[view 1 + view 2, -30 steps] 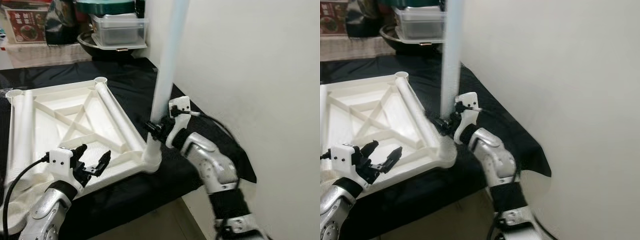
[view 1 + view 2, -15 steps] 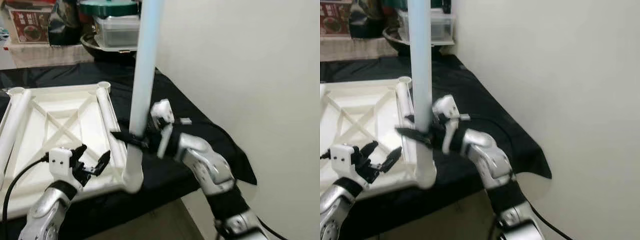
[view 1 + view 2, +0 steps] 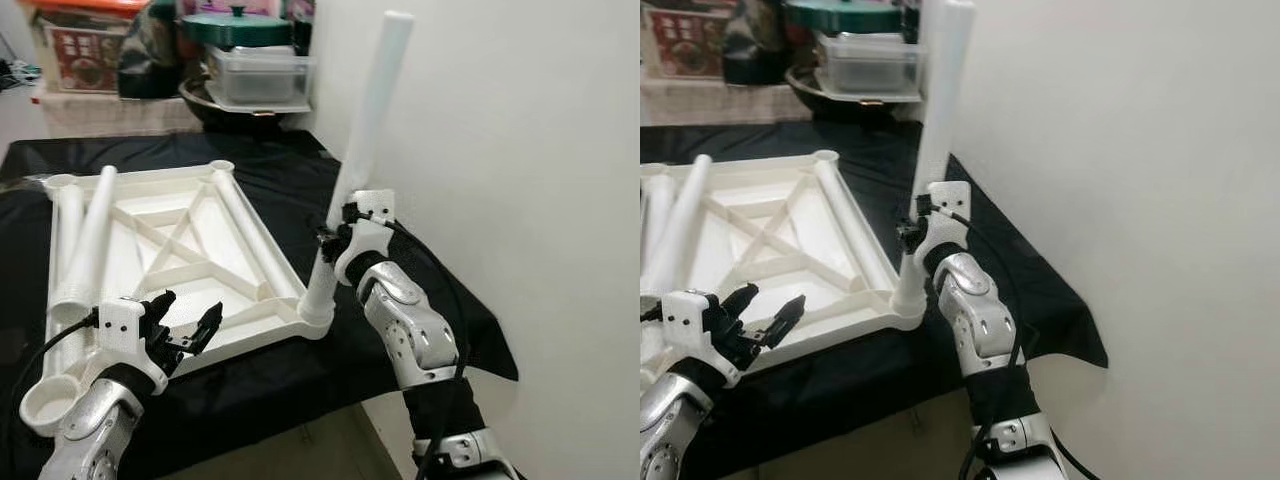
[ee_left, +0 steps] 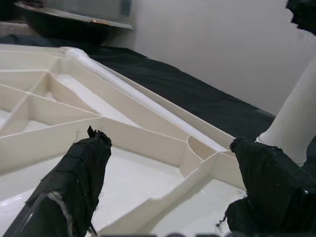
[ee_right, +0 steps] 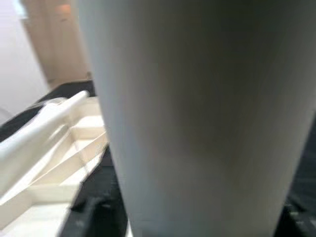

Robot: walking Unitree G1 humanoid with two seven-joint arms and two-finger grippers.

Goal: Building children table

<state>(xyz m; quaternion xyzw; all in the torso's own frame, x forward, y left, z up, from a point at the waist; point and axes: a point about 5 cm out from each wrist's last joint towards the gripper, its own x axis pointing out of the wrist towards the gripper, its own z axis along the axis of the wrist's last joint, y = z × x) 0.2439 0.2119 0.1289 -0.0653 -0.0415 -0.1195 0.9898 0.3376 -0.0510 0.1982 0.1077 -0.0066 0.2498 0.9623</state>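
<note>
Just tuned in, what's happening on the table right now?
The robot is assembling a small white table. The tabletop lies upside down on a black cloth. The right gripper is closed around a white leg that stands tilted in the near corner socket by the wall. The left gripper hovers open over the tabletop's near edge, holding nothing. Two more legs lie loose on the left side of the tabletop.

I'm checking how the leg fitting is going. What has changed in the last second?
The right gripper still holds the white leg standing in the near corner socket of the upturned tabletop. The leg now leans away toward the wall, where half a second ago it stood nearly straight. The camera moved too. The left gripper stays open, hovering over the near edge, holding nothing.
</note>
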